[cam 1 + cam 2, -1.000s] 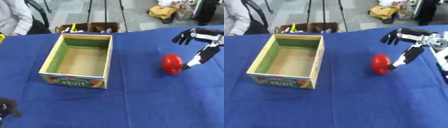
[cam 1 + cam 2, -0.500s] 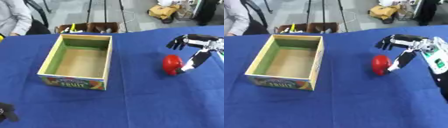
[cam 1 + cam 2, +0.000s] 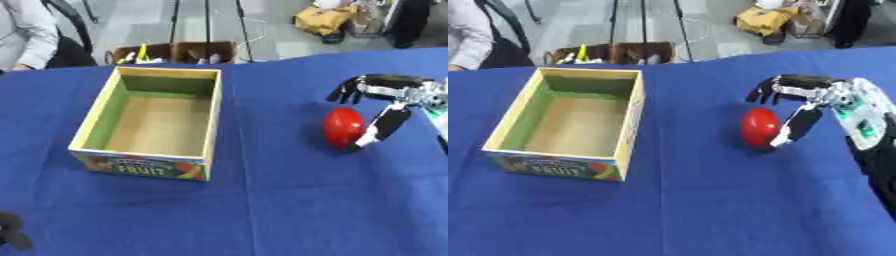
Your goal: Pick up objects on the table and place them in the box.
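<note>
Nearest, at the lower left corner, showed only a dark blur of the left hand (image 3: 10, 236); could not tell how its fingers stood. Farther in, stood an open cardboard fruit box (image 3: 98, 156) with green inner walls, printed "FRUIT" on its near face, nothing visible inside. To its right, well apart from it, lay a red tomato-like fruit (image 3: 760, 128) on the blue tablecloth (image 3: 262, 215). Came in from the right, the right hand (image 3: 798, 107), spread wide: thumb down just beside the fruit's right flank, perhaps touching, fingers arched over and beyond its top, holding nothing yet.

Judged as the approach stage of the grasp. Best done by lowering the palm a little so the fingers wrap the far side while the thumb meets the near-right side, squeezing across the widest part; a round smooth fruit likely to roll off leftward if nudged by the thumb alone. Then lifting straight up before carrying left over the box's rim.

Beyond the cloth's far edge, grey floor, tripod legs (image 3: 208, 25), brown crates (image 3: 175, 51) of oddments.
</note>
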